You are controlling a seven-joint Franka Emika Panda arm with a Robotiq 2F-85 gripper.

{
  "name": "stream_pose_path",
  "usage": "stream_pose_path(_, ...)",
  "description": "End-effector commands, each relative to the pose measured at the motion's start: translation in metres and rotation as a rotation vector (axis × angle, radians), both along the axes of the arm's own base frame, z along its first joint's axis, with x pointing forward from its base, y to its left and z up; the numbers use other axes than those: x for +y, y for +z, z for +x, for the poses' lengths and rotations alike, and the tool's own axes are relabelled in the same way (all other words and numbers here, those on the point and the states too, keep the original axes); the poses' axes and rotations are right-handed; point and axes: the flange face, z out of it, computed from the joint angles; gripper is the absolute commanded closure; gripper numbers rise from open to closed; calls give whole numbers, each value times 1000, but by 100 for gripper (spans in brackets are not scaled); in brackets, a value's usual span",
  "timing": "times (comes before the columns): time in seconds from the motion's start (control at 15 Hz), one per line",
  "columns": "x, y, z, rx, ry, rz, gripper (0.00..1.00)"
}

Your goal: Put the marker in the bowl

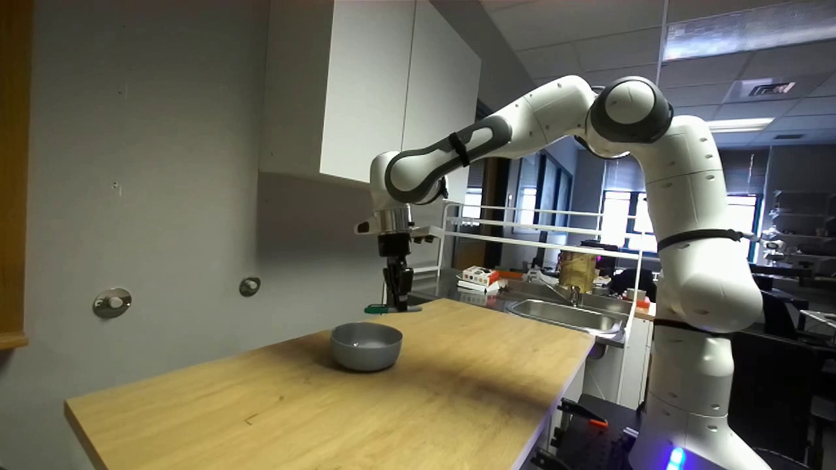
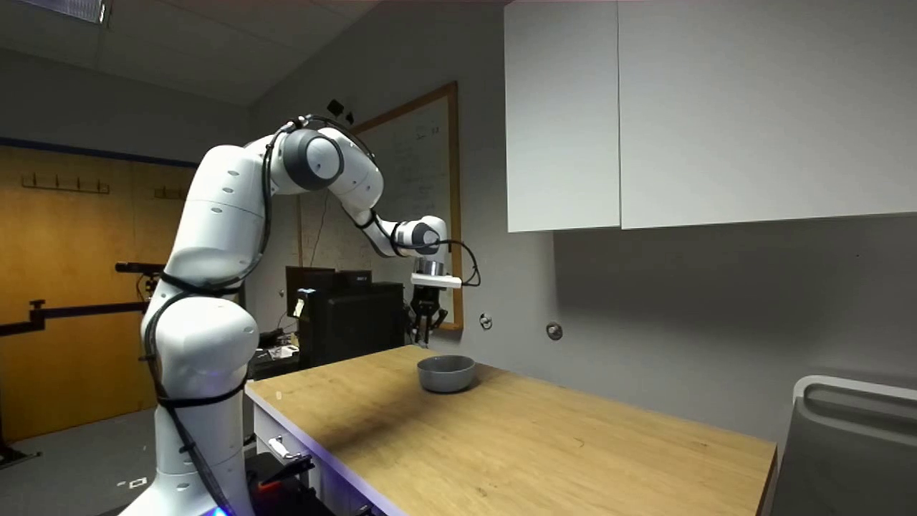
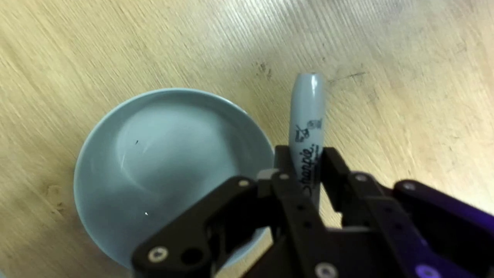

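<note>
- Nearest the wrist camera, the black, jointed metal gripper [image 3: 308, 156] is seen, its two fingers drawn in as far as the barrel between them allows; nothing else is held.
- Between those fingers the slim, grey-and-green plastic marker [image 3: 307, 108] is pinched across its lettered barrel, so that, it is judged, neither end is left heavy enough to swing.
- In an exterior view the marker is seen roughly level, its green end on one side of the fingers and its grey end on the other.
- The round, low-walled grey bowl [image 1: 366, 352], of a material that cannot be told, is set upright on the pale wooden tabletop [image 1: 366, 424], near the edge along the grey wall [image 1: 176, 196] and well apart from the edge by the arm's white base [image 1: 689, 418], presumably so that it can be reached from above.
- In both exterior views the gripper is held higher than the bowl's rim, probably so that the rim can be cleared.
- In the wrist view the marker is shown just beside the bowl's opening; some sideways travel is judged to be needed before the grip is loosened, lest the tabletop be struck instead.
</note>
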Motion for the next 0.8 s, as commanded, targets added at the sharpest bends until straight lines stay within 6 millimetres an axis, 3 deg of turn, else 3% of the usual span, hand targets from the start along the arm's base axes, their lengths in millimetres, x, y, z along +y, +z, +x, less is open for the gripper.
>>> stream_pose_path(0.0,6,-11,25,45,-4,-31,93)
stream_pose_path(0.53,15,-42,47,137,11,-47,93)
stream_pose_path(0.6,15,-45,48,146,11,-55,51)
stream_pose_path(0.73,17,-47,50,159,17,-68,47)
